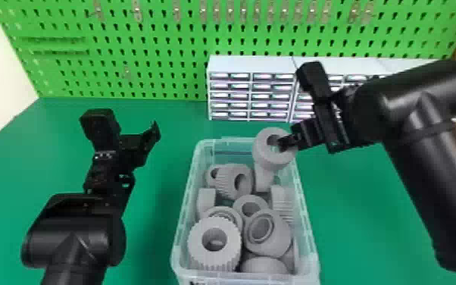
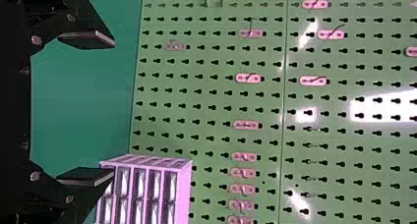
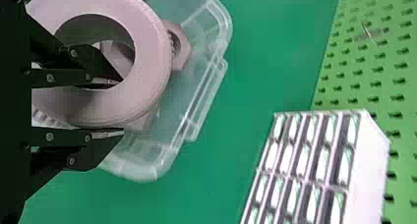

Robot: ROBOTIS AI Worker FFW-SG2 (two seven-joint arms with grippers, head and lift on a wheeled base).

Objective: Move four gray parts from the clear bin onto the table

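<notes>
My right gripper is over the far right corner of the clear bin, shut on a thick gray ring. In the right wrist view, that gripper has one finger inside the hole of the ring and the other against its outer side. Several gray parts lie in the bin, among them a toothed gear at the near left and a round collar beside it. Left of the bin, my left gripper stands open above the green table; the left wrist view shows this gripper holding nothing.
White drawer cabinets stand behind the bin, in front of a green pegboard. Bare green tabletop shows on both sides of the bin. The right arm extends across the right side.
</notes>
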